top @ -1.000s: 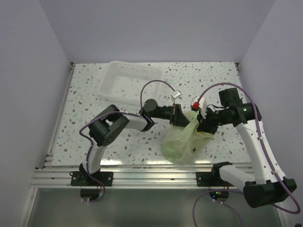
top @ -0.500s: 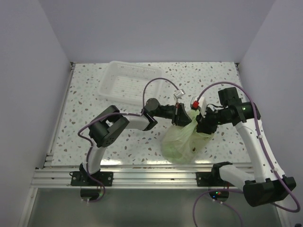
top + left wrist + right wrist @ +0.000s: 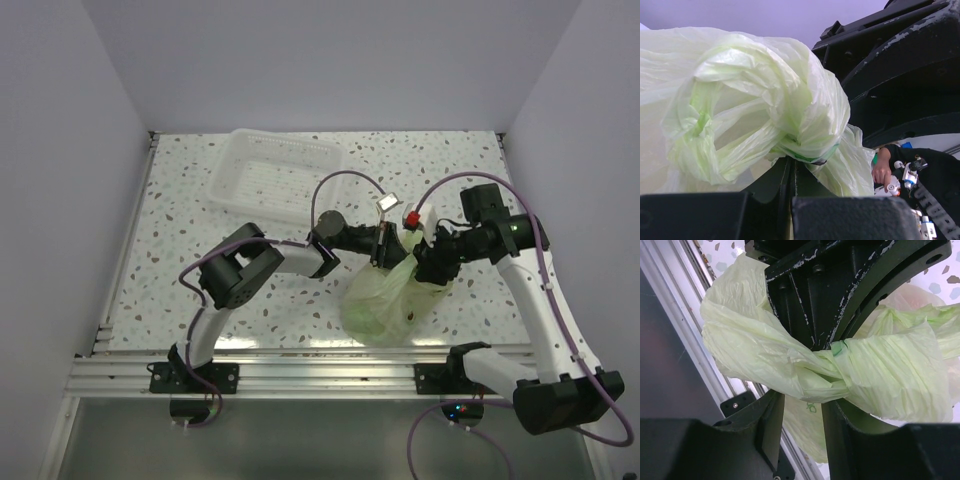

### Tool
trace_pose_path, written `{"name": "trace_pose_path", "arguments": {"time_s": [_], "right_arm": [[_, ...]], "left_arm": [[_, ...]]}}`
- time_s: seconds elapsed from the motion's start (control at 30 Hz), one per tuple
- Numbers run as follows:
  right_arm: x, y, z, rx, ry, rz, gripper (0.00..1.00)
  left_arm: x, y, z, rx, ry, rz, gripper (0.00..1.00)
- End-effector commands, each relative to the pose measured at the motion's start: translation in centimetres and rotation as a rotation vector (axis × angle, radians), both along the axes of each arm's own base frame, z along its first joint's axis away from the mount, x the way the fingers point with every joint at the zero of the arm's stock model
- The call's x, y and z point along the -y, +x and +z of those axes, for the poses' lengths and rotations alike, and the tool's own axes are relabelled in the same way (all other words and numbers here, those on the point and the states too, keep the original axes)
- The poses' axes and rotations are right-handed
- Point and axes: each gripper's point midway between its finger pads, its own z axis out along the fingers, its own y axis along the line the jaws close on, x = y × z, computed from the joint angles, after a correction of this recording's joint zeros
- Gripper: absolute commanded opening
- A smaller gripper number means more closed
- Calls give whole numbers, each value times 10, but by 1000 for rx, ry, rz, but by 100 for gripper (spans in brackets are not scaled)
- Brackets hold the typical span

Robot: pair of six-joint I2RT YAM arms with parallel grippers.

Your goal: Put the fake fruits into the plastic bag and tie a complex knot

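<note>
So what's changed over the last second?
The left arm slid right, toward the right arm, and the left gripper closed on the neck of the bag. The right gripper eased its jaws apart around that neck. The bag's body and the basket stayed put.

White arms (image 3: 545,310), purple cables (image 3: 345,178); black right gripper (image 3: 431,267)

Since 1 s ago: left gripper (image 3: 384,244) slid right toward right gripper (image 3: 427,262), jaws closed onto plastic bag (image 3: 383,297) handle. Right jaws parted around twisted handle. Left elbow swung right.
</note>
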Motion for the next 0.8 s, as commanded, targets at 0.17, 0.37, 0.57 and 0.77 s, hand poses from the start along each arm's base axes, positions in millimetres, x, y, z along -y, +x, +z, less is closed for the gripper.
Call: {"name": "trace_pose_path", "arguments": {"time_s": [0.17,0.37,0.57,0.77], "right_arm": [[-16,14,12,36,76,31,40],[-20,13,15,31,105,35,41],[-23,13,22,36,123,29,50],[-20,14,21,37,108,17,51]], "left_arm": [[-2,-19,56,228,-304,4,0],[9,-17,49,214,-273,21,0],[9,-5,36,236,-207,94,0],[0,-1,27,295,-164,119,0]]}}
